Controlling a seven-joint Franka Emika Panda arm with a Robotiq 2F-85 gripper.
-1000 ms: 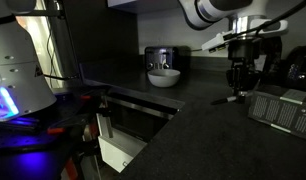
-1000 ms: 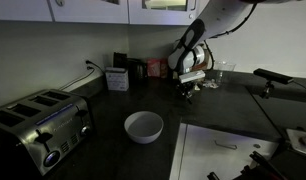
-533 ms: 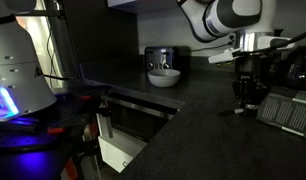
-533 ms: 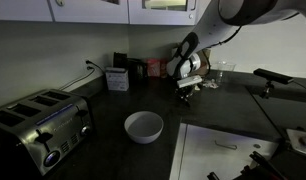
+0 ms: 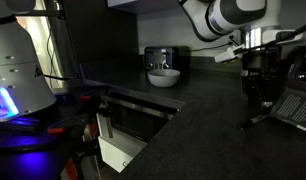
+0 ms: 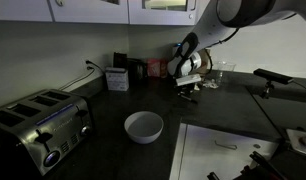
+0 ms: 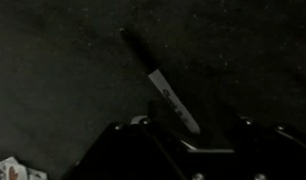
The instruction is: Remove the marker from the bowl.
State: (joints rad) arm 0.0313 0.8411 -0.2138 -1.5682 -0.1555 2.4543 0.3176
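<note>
The white bowl [image 5: 164, 76] [image 6: 144, 126] stands empty on the dark counter, far from the arm. In the wrist view the marker [image 7: 158, 80] is a slim dark pen with a pale labelled barrel. It lies flat on the counter and runs diagonally, with its near end between my fingers. My gripper [image 7: 182, 128] is open, its jaws standing apart on either side of that end without clamping it. In both exterior views the gripper [image 5: 255, 95] [image 6: 188, 88] hangs just above the counter, and a pale streak beneath it is the marker [image 5: 252, 122].
A toaster [image 6: 43, 130] sits at the near end of the counter and shows again behind the bowl as the toaster [image 5: 165, 58]. A dark printed box [image 5: 293, 108] lies close beside the gripper. A small box [image 6: 117, 78] stands by the back wall.
The arm carried the marker sideways away from the bowl, lowered it, and the jaws have parted. The marker now lies on the counter.
</note>
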